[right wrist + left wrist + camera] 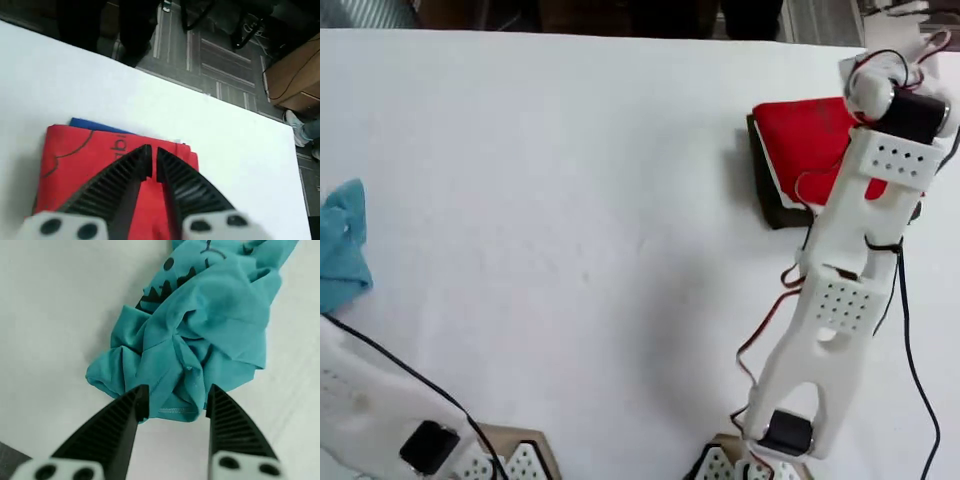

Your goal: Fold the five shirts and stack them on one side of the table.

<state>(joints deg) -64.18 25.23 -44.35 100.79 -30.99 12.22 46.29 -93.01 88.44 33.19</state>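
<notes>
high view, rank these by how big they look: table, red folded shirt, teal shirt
1. table
2. red folded shirt
3. teal shirt, cut off at the picture's edge, so its rank below the red one is unsure

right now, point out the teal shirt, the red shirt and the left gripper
teal shirt (200,325), left wrist view, crumpled middle
red shirt (802,140), high view, flat top
left gripper (176,397), left wrist view, midway between fingertips
</notes>
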